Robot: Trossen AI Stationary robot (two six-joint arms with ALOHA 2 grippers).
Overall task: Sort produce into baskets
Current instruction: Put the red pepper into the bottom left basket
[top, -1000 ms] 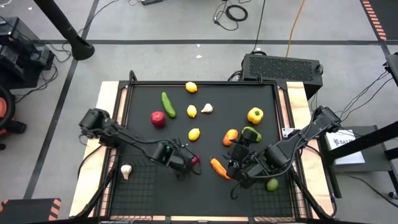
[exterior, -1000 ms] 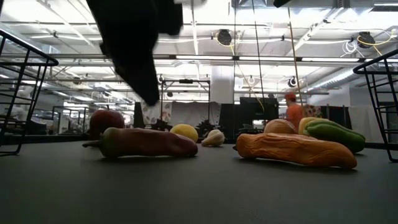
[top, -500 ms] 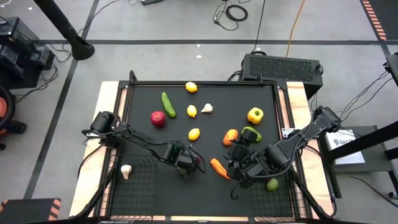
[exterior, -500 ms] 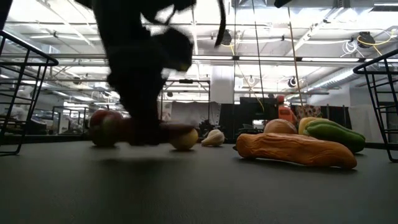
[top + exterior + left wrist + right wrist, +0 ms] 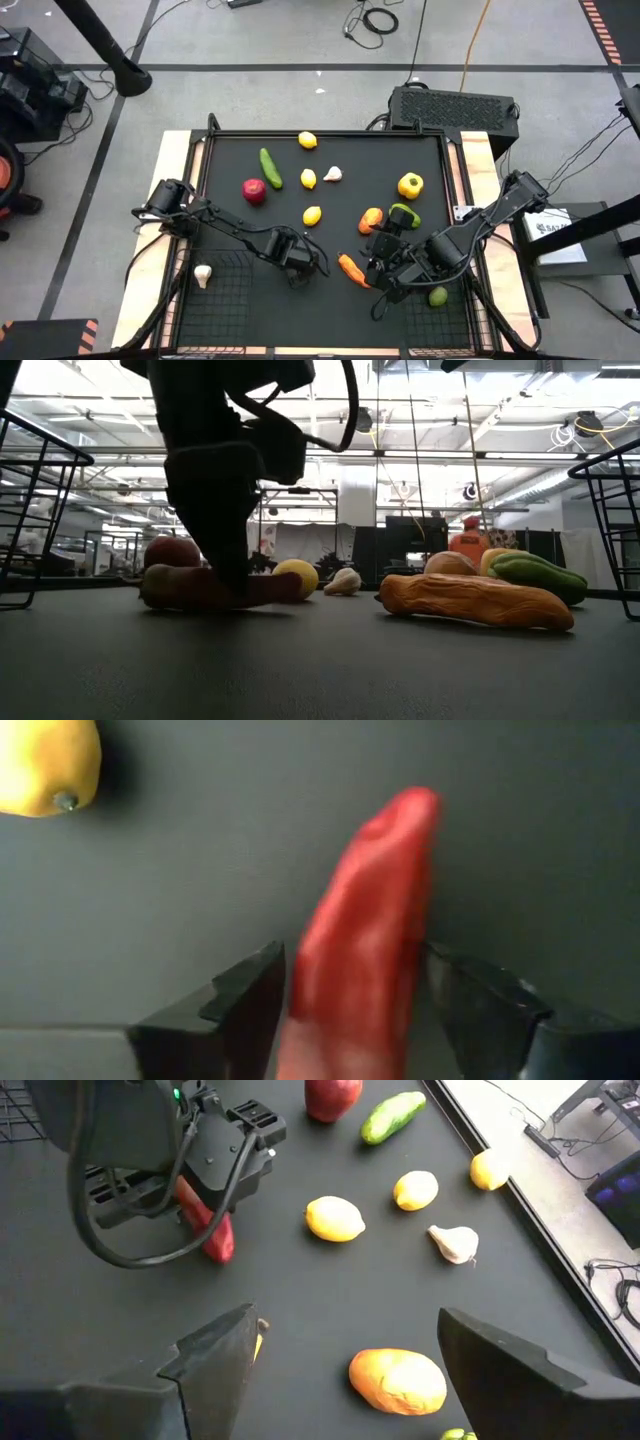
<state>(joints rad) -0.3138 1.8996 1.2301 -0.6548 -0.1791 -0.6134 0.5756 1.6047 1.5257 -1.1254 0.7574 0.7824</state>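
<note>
Left hand fingers apart astride long red pepper, glossy, tapered, lying flat on table

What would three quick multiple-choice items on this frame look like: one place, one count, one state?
1. The left gripper is down at:
A. a banana
B. the red pepper
C. a tomato

2. Lemons on the table:
A. one
B. three
C. six

3. The right gripper is:
A. shut, empty
B. shut on a banana
C. open, empty

Key: 1 B, the left wrist view shows the red pepper at that gripper. 2 B, the high view shows three yellow lemons. 3 C, the right wrist view shows it spread wide with an orange mango-like item on the tabletop in view between, not held.
</note>
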